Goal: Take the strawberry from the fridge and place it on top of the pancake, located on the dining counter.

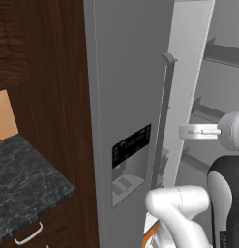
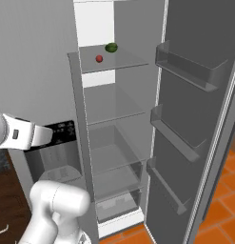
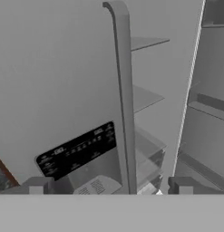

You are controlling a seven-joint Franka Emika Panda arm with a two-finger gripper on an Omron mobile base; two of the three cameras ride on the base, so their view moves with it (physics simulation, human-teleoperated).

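Two dark finger tips of the gripper are standing wide apart, holding nothing, at the bottom of the hand view, facing the fridge's left door handle and the black dispenser panel beside it. Behind them the fridge is standing with its right door swung fully open, baring glass shelves and three door bins. On the top shelf, toward its left edge, the one strawberry is sitting untouched, with one dark green round item near it toward the back. A dark-topped counter is flanking the fridge on the left.

Judging by this, the opening of the fridge is done; reaching up to the top shelf, gripping the fruit, driving it to the dining counter and setting it on the pancake are all still waiting.
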